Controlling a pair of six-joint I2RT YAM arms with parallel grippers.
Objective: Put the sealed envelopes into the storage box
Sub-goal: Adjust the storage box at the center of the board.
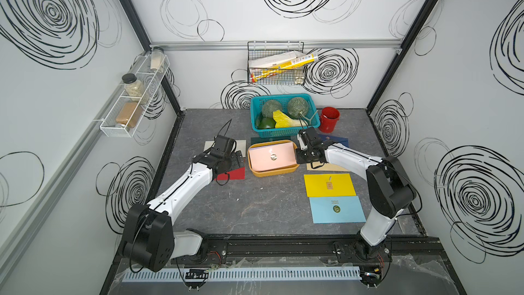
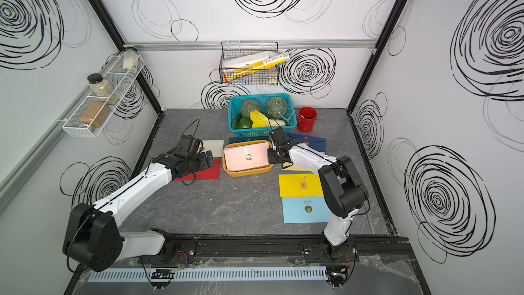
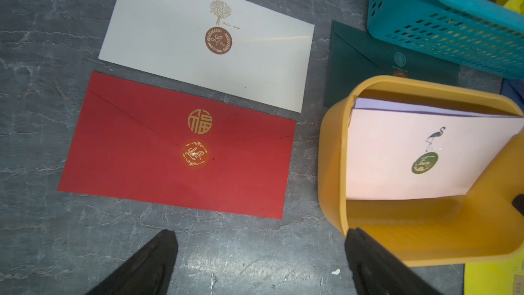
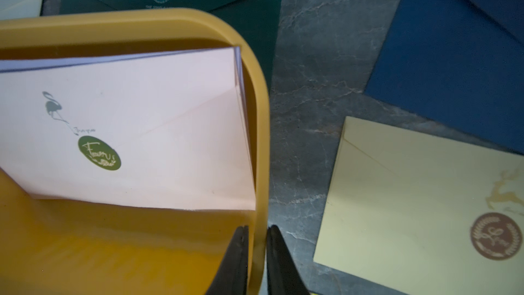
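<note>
Pinching the storage box (image 4: 261, 109) rim, right jaws are closed; left jaws gape wide above bare table (image 3: 255, 251).

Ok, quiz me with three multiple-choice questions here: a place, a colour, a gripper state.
1. Where is the pink envelope? A in the box; B in the basket; C beside the bucket.
2. What colour is its seal? A red; B green; C blue.
3. The left gripper is: A shut on the box; B shut on an envelope; C open.
Answers: 1 A, the box walls surround it; 2 B, a green disc sits on it; 3 C, its fingers stand wide apart over bare table.
</note>
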